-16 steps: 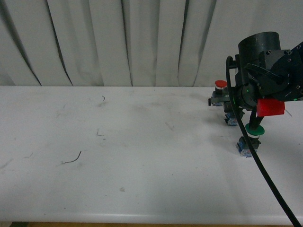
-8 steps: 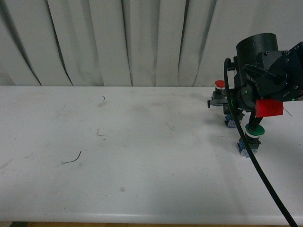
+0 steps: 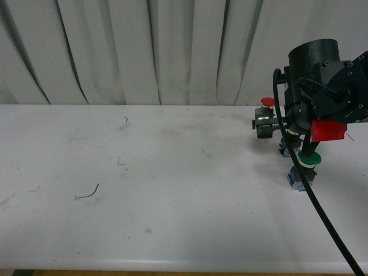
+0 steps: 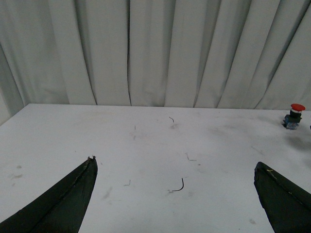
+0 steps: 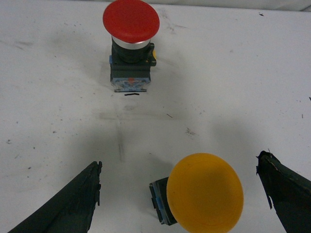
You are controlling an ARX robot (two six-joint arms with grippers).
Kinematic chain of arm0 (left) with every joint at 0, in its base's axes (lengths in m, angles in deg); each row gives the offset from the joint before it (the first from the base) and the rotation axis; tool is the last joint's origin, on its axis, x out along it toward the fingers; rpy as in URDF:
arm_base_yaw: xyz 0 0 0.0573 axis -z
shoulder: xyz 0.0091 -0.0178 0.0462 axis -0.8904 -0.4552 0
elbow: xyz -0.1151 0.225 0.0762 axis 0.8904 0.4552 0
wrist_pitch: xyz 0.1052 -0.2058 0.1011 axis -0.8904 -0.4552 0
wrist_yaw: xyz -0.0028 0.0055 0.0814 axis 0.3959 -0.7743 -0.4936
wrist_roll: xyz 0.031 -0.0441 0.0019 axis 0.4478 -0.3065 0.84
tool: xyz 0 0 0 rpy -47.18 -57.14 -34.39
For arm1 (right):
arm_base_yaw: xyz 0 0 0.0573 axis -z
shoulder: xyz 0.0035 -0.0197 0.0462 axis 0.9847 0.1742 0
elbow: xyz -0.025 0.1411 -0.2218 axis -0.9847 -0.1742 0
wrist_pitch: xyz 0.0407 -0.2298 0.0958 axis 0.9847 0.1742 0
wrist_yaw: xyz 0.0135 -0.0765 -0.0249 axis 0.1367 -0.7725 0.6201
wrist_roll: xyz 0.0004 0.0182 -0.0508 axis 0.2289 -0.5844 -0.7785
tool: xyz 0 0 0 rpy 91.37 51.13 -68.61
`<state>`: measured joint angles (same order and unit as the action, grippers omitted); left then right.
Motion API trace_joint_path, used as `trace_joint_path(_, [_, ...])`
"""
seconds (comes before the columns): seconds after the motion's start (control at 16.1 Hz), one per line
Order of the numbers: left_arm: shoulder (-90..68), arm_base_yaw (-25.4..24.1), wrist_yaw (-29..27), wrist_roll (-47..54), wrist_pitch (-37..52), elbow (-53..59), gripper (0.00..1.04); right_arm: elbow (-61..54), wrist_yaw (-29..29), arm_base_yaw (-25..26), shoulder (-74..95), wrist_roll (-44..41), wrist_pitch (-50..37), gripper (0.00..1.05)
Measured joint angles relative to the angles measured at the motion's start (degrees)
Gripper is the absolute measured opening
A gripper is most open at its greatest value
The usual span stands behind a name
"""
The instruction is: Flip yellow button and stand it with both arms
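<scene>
My left pincer (image 4: 175,194) hangs idle over the bare white table (image 4: 146,145), fingers spread wide, nothing between them. Its camera shows only stray marks on the surface and, far off beside the curtain (image 4: 146,48), the red button (image 4: 293,116).

In the front view my right arm (image 3: 325,86) sits at the right side of the table and covers most of what lies under it. The red button (image 3: 267,102) stands just behind it; the green button (image 3: 309,158) stands nearer me, cap up on a bluish base.

Right wrist view: my right pincer (image 5: 182,194) is open wide, one finger to each side of the yellow button (image 5: 204,191), neither finger touching it. The yellow button seems to lie tipped over, cap turned toward the camera, dark blue-tinted base (image 5: 159,201) poking out beside it. The red button (image 5: 130,19) stands upright further on, well apart.

Handling, my judgement: a rigid plastic-and-metal part, light, not fragile. The domed cap looks smooth and would likely slip or roll under a pinch. The blocky base offers flat parallel faces, so I would take hold there and use the other pincer to steady the cap while tipping it upright.

Markings: a pale label patch shows on the red button's base, too small to read. No brand or writing legible anywhere.
</scene>
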<state>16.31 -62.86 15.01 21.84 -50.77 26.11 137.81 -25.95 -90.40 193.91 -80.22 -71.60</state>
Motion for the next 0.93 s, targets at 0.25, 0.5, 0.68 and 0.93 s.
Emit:
trace_joint_path(0.25, [0.0, 0.0, 0.0, 0.0, -0.02, 0.0, 0.98, -5.66, 5.31, 0.79, -6.34, 0.81, -5.46, 0.98])
trace_joint_path(0.5, [0.0, 0.0, 0.0, 0.0, 0.0, 0.0, 0.98, -22.36, 13.88, 4.96, -26.14, 0.9, -18.84, 0.98])
trace_joint_path(0.68, [0.0, 0.0, 0.0, 0.0, 0.0, 0.0, 0.98, -46.31, 18.45, 10.64, -45.99, -1.22, -36.7, 0.75])
trace_joint_path(0.93, [0.0, 0.0, 0.0, 0.0, 0.02, 0.0, 0.98, -65.18, 18.64, 10.71, -67.69, -1.86, -33.29, 0.46])
